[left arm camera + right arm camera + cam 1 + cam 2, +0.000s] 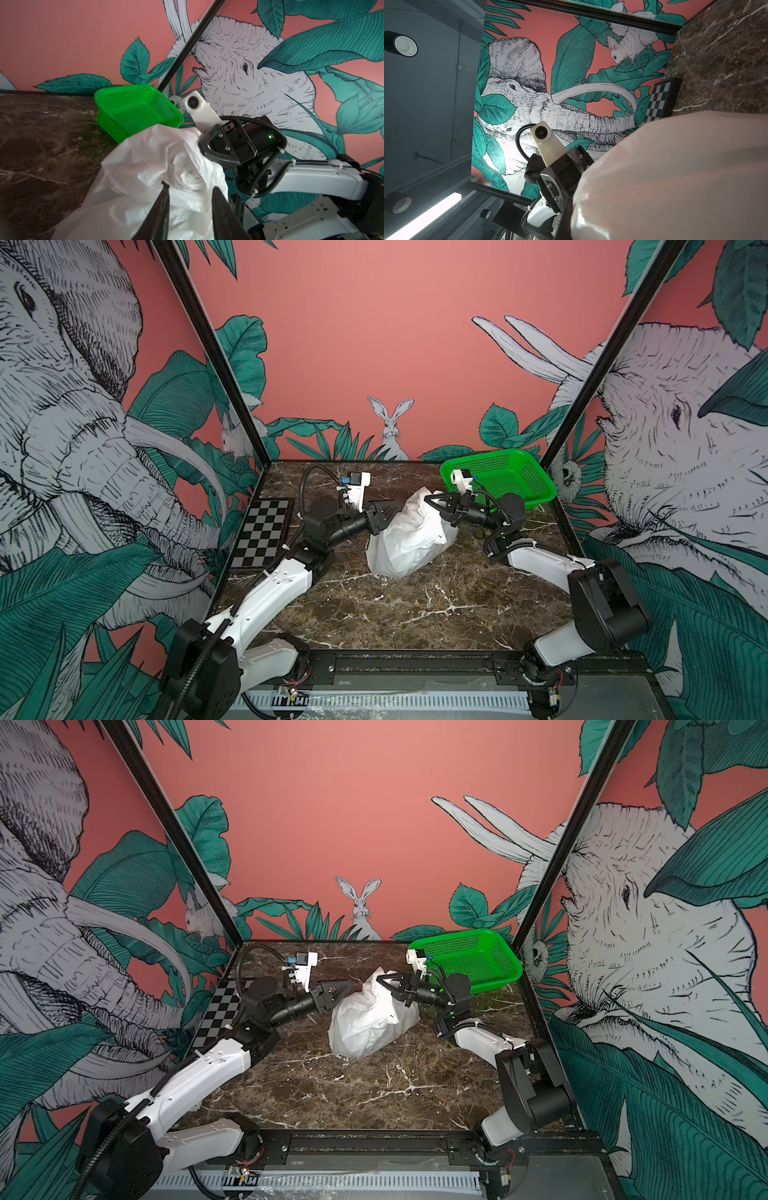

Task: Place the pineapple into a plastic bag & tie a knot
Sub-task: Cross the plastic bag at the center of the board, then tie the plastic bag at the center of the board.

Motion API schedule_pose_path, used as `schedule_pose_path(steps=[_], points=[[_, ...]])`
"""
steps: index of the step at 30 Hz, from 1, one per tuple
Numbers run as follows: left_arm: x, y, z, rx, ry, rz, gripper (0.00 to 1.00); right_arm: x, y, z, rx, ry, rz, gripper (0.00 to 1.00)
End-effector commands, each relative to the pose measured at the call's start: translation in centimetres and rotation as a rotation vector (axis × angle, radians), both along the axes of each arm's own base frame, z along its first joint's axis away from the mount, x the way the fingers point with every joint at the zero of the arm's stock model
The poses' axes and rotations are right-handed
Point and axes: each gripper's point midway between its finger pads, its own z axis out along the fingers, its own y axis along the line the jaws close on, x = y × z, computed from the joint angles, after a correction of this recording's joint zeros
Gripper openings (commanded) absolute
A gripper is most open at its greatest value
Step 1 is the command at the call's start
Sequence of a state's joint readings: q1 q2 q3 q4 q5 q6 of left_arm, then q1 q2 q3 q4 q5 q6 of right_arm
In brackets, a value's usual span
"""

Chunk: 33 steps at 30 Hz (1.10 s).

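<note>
Overhead stereo; wrists near plastic bag (pixel 158 166)

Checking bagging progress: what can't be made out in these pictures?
Pineapple: unseen in all views; the plastic bag hides its contents.
Knot: in both top views the right gripper and crumpled folds cover the bag's top.
Right wrist view: blurred bag at lower right.

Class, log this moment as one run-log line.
plastic bag: lying on table | left gripper: open, at bag | right gripper: shut on bag top
</note>
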<state>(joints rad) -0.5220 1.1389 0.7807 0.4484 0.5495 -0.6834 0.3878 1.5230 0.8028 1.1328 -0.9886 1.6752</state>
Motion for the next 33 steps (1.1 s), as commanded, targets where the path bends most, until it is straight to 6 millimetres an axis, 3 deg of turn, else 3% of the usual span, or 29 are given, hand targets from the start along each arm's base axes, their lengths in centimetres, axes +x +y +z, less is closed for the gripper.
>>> schedule_pose_path(steps=[1,10,18,26,30,33], points=[[0.5,0.0,-0.3,0.020,0.006,0.020,0.33,-1.1,-0.4,2.8,0.046,-0.091,0.016,0.00],[0.8,-3.6,0.6,-0.055,0.032,-0.162,0.33,-1.4,-0.3,3.5,0.063,-0.108,0.036,0.00],[1.1,-5.7,-0.1,-0.048,0.041,-0.208,0.33,-1.2,-0.3,3.4,0.063,-0.108,0.033,0.00],[0.1,-7.2,-1.1,-0.022,0.070,-0.285,0.32,-0.9,-0.3,3.4,0.064,-0.106,0.027,0.00],[-0.2,-7.4,-1.4,-0.025,0.084,-0.308,0.24,-0.9,-0.2,3.3,0.062,-0.106,0.027,0.00],[-0.4,-7.5,-1.1,-0.036,0.082,-0.322,0.03,-0.8,-0.2,3.2,0.058,-0.107,0.023,0.00]])
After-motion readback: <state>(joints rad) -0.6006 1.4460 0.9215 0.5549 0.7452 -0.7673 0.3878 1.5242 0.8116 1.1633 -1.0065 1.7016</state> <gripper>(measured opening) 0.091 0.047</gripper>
